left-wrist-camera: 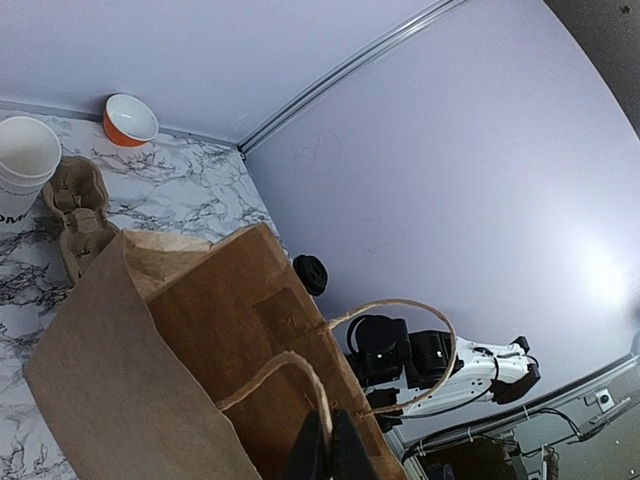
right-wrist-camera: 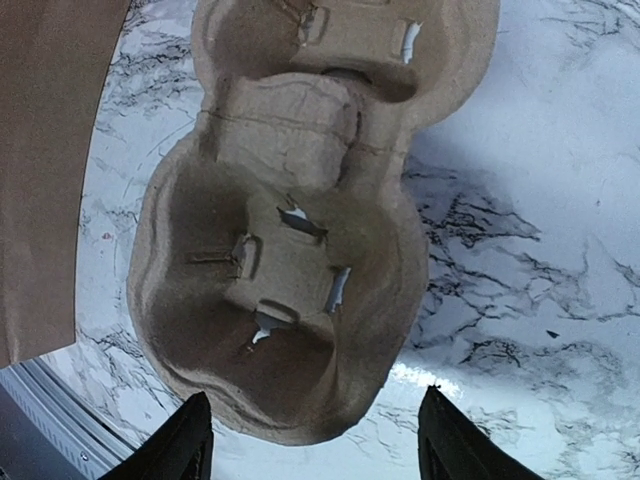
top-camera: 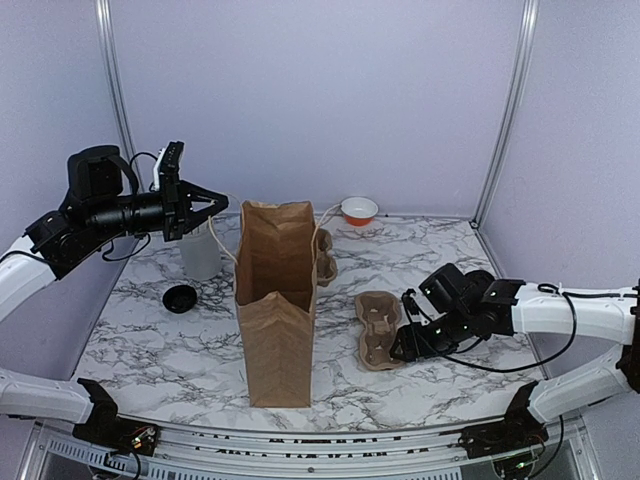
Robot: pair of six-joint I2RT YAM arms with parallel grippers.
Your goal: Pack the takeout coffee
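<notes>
Takeout coffee (top-camera: 180, 298) shows to me from the top camera as a white cup behind my left pincer; a black round plastic lid lies low on the marbled white tabletop (top-camera: 480, 260). It sits at 9 o'clock of the tall brown paper bag (top-camera: 275, 300), apart from it. My left pincer (top-camera: 218, 205) hangs at 10 o'clock of the bag, closed on the bag's twisted paper handle (left-wrist-camera: 285, 362), which loops up to the fingertips in the wrist view. My right pincer (right-wrist-camera: 315, 450) stands open at 3 o'clock of the bag, its two fingers (right-wrist-camera: 185, 440) either side of the near end of an empty brown moulded-pulp cup carrier (right-wrist-camera: 290, 230); touching or not, I cannot tell. A lidless white paper cup (left-wrist-camera: 25, 160) with dark lettering stands just beside a second pulp carrier (left-wrist-camera: 75, 210). An orange bowl (left-wrist-camera: 130, 118) with a white inside sits at 1 o'clock by the back wall.
</notes>
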